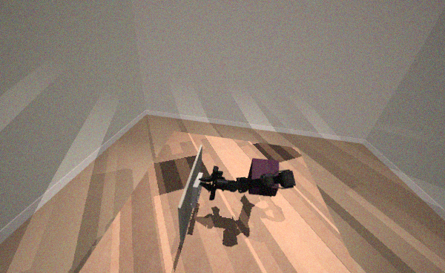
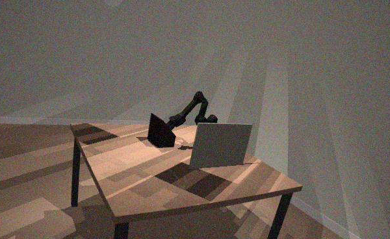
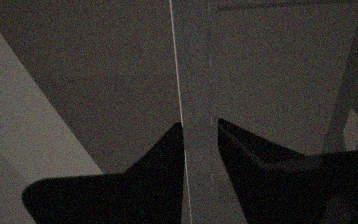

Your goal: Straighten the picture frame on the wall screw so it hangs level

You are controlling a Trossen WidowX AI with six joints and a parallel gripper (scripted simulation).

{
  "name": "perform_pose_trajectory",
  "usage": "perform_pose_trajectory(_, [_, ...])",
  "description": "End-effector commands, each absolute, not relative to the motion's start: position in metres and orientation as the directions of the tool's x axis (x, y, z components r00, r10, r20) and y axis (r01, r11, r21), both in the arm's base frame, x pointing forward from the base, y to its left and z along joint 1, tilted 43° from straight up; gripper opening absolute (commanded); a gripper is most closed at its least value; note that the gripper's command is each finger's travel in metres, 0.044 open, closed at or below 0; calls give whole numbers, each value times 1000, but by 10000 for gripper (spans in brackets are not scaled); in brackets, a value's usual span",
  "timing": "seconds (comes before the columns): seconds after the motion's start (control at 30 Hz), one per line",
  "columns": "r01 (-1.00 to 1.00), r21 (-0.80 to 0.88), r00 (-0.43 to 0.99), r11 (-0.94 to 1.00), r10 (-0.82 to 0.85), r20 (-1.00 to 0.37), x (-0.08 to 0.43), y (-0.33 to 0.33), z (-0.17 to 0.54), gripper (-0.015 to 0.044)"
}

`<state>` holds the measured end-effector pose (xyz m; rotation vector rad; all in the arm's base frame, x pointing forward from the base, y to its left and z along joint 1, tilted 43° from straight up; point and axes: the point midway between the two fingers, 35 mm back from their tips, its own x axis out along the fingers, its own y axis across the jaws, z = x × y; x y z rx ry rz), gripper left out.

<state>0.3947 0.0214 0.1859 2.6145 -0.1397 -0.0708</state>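
Observation:
The picture frame [image 1: 199, 177] [image 3: 195, 60] hangs on the arm's side of the upright wall panel [image 1: 190, 193] [image 2: 221, 146]. The top view shows it almost edge-on, as a thin pale strip; in the exterior view the panel hides it. In the wrist view one grey side bar of it runs nearly upright between the black fingers, with part of a crossing bar at the top right. My gripper [image 1: 202, 181] [image 3: 198, 127] is shut on this side bar. The screw and the notched strip are hidden. I cannot tell from these views whether the frame is level.
A dark purple block [image 1: 265, 167] [image 2: 160, 134] stands on the wooden table [image 2: 138, 204] by the arm's base. The arm arches from there to the panel. Hard-edged shadows and light stripes cross the table and room walls. The wrist view is dim and grainy.

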Motion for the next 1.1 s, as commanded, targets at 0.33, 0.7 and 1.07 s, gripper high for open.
perform_pose_trajectory(0.33, [-75,566,994,-821,-109,-26,395,21,186,0])
perform_pose_trajectory(0.7, [-70,612,994,-787,-109,-26,395,21,187,0])
perform_pose_trajectory(1.07, [-65,657,994,-751,-109,-26,395,20,188,0])
